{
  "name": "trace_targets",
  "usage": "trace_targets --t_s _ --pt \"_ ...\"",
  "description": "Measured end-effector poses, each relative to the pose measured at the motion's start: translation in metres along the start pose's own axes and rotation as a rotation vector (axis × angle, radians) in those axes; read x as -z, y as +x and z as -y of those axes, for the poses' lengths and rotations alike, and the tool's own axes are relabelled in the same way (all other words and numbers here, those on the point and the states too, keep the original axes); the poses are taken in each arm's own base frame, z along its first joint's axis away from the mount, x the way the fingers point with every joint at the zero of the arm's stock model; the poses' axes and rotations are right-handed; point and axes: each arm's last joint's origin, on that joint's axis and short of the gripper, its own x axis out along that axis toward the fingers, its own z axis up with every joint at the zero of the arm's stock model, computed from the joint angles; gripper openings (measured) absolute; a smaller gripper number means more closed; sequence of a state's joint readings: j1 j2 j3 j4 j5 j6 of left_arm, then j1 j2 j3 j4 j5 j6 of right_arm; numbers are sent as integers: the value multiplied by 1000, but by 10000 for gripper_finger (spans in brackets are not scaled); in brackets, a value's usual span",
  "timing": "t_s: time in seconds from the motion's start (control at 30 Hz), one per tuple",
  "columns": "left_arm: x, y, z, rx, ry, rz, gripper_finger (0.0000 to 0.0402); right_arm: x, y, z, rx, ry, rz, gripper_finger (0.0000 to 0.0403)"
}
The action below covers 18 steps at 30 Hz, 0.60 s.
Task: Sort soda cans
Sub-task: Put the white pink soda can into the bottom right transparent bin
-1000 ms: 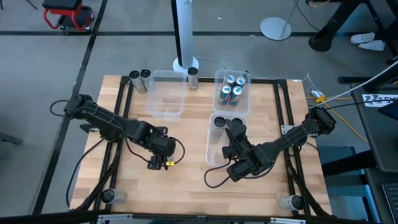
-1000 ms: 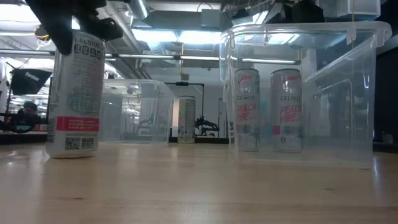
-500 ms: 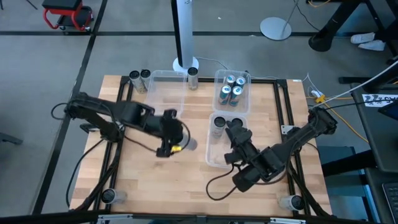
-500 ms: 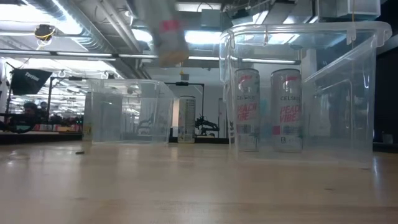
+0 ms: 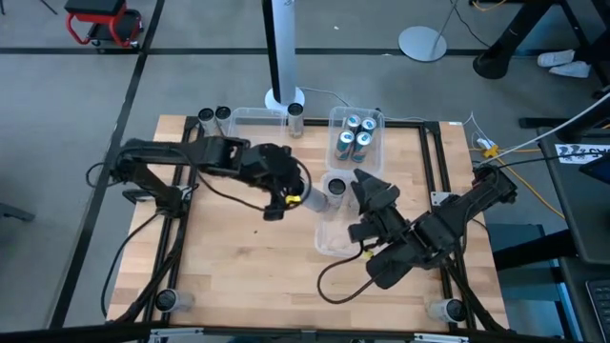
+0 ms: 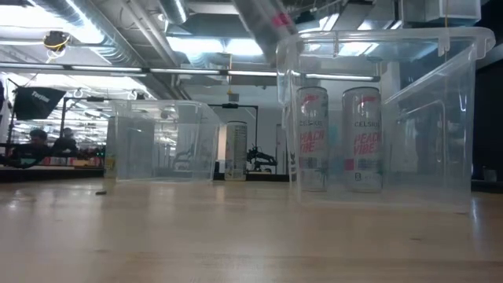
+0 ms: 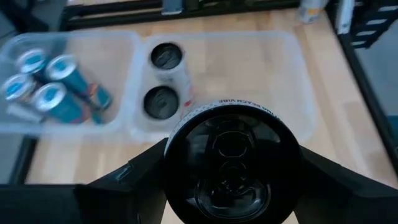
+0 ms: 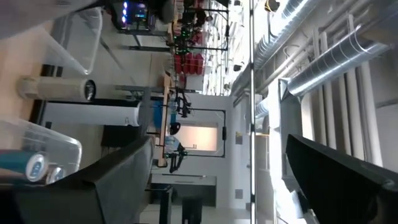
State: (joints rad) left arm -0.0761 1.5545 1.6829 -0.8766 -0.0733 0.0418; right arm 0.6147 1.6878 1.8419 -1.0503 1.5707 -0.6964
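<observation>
Left gripper [image 5: 286, 195]: closed on a white soda can [image 7: 229, 165], carried above the surface, tilted.
Held can's heading: the near clear bin [image 5: 329, 243] lies just to its right; the can's end points down toward it in the left wrist view.
Bin contents: two dark-topped cans [image 7: 163, 79] stand upright at the far end.
Nearer arm: the left.
Right gripper [image 5: 372, 195]: wide open, empty, over that same bin's right side.

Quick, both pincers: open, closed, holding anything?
Left pincer: closed on a soda can, just left of the bin.
Right pincer: open, empty.
</observation>
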Motion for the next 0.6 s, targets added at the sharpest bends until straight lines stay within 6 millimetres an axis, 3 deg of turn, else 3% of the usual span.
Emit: trace_targets --t_s 0.33,0.6 --pt "-9 50 -3 81 55 43 252 10 0 37 1 19 -1 365" --pt "-10 94 -11 79 85 63 252 10 0 40 0 24 0 365"
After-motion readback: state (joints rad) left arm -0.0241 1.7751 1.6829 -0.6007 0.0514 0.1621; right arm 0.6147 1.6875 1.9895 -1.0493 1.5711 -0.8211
